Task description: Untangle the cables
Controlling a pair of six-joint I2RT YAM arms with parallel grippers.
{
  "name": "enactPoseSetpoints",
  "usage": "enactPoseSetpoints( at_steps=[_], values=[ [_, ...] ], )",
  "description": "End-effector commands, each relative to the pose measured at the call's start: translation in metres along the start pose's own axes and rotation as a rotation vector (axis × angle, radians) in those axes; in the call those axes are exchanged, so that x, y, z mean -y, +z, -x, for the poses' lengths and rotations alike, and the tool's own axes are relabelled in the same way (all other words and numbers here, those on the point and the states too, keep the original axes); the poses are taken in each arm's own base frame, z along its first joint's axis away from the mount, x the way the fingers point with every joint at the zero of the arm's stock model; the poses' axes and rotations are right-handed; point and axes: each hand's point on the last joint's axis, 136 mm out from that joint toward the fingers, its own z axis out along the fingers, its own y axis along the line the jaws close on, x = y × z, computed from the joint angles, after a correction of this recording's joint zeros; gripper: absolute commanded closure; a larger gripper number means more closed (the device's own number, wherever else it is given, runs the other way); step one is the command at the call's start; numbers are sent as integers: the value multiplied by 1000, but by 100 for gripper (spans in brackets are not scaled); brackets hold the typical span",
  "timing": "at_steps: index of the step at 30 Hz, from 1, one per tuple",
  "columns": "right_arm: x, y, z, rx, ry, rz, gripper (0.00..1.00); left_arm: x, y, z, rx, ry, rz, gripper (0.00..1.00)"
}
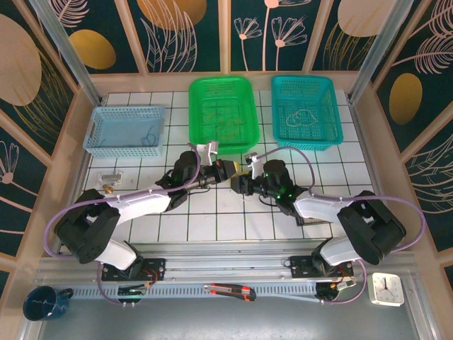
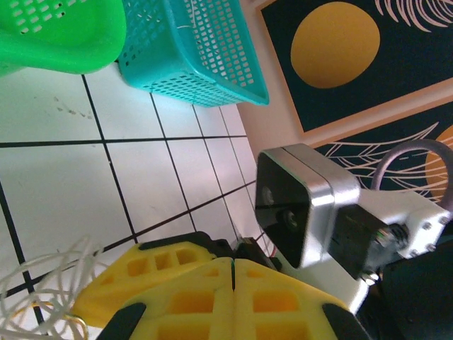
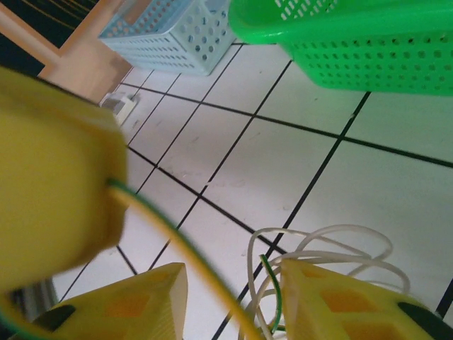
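A green basket (image 1: 221, 106), a teal basket (image 1: 306, 110) and a pale blue basket (image 1: 125, 131) are moulded in perforated, slightly glossy plastic. The table (image 1: 212, 212) is surfaced in smooth, glossy white tiles. The fingers (image 3: 340, 304) of the right gripper (image 3: 233, 287) are made of matt yellow plastic. The cables (image 3: 318, 255) are sheathed in smooth plastic.

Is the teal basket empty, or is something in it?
Not empty. The top view shows a whitish cable looped on the floor of the teal basket.
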Motion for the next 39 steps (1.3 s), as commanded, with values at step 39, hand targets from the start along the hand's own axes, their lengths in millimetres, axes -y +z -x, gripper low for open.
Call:
enactPoseSetpoints(
  at_steps=[39],
  values=[
    [26, 8, -48, -18, 95, -88, 73, 182, -55, 120, 343, 206, -218, 100]
  ],
)
